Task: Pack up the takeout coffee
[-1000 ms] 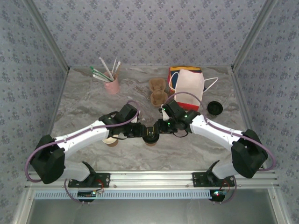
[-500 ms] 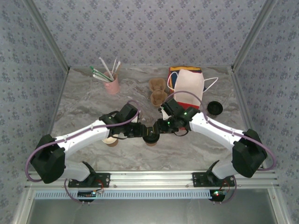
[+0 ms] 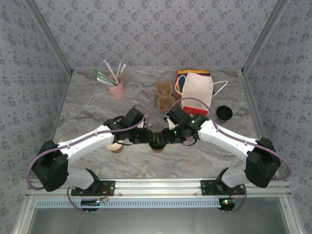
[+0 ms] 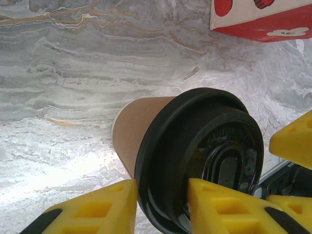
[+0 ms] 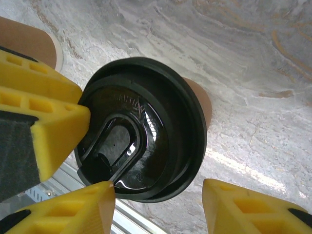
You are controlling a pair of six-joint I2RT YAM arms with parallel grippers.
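Item: takeout coffee (image 3: 157,142), a tan paper cup with round black plastic lid, at the front middle of the grey marbled table (image 3: 87,112), between both arms. The left gripper (image 4: 161,195) pinches the lid's rim narrowly, apparently steadying the cup. The right gripper (image 5: 158,195) has its fingers spread either side of the lid, holding nothing.

A robot test cell in a lab. Aluminium rails (image 3: 161,184) frame a marbled table (image 3: 97,102) between wallpapered panel walls (image 3: 156,34).

Bright even lighting, white glare on marble table (image 4: 63,156), soft shadows
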